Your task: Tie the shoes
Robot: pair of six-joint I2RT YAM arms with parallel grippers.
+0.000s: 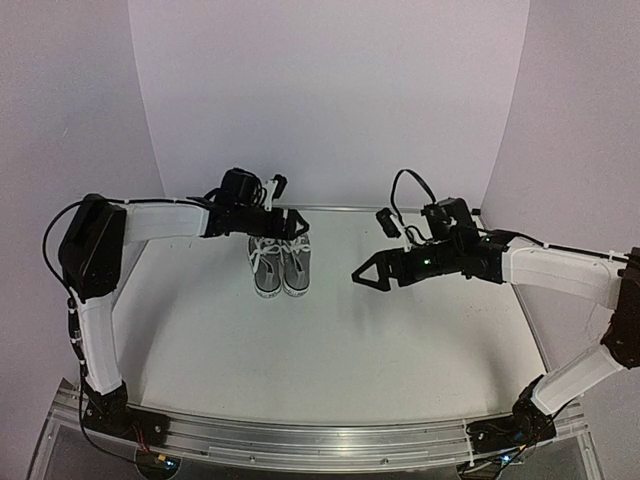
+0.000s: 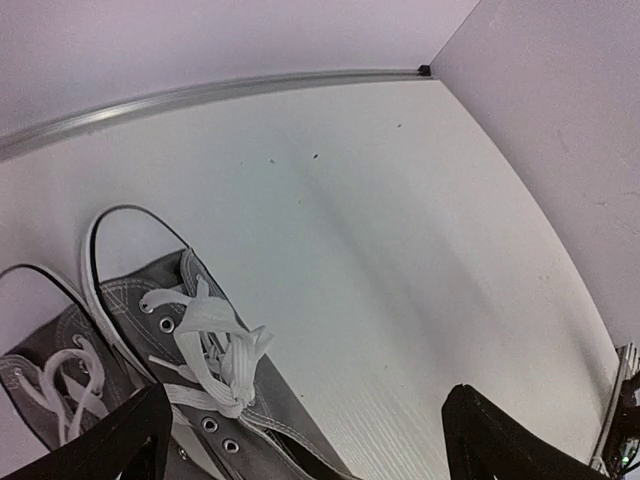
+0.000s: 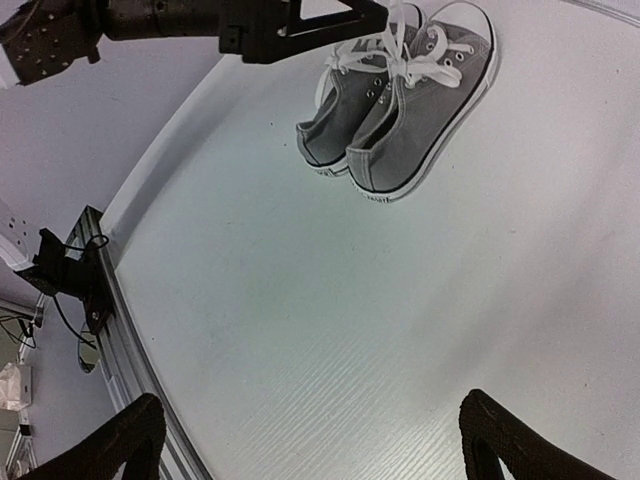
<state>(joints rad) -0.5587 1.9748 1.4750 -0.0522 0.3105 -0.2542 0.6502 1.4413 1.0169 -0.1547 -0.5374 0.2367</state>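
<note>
White wood-grain surface (image 1: pixel 330 340); aluminium rail (image 1: pixel 330 437) along surface's near edge; pale walls (image 1: pixel 330 90) behind and beside surface; metal strip (image 2: pixel 200 96) at surface's far edge

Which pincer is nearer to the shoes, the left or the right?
Left. The left pincer hangs over the far end of the shoes; the right pincer is off to their right, clearly apart.

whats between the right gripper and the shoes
Nothing. The stretch from the right gripper to the shoes is bare white table. The top view shows it, and the right wrist view shows the same.
</note>
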